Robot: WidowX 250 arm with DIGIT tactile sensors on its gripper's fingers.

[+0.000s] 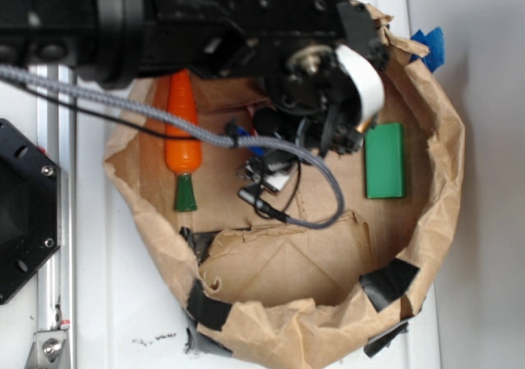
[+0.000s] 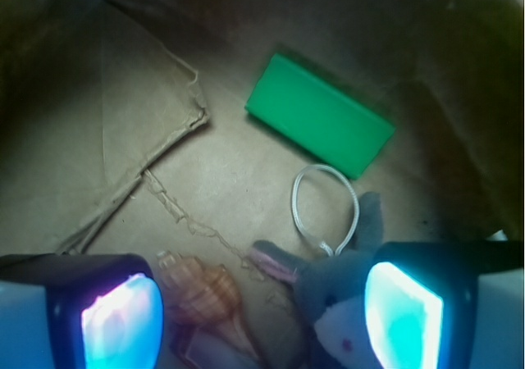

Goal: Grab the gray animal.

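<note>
I have the gripper [image 2: 262,316] spread open above the gray animal [image 2: 336,291], which sits by the right finger [image 2: 406,316]; the grasp isn't made yet.

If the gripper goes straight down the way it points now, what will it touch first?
Probably the gray animal, partly under the right finger, or the seashell beside it. Depth is unclear. The open gripper has both between its fingers.
</note>
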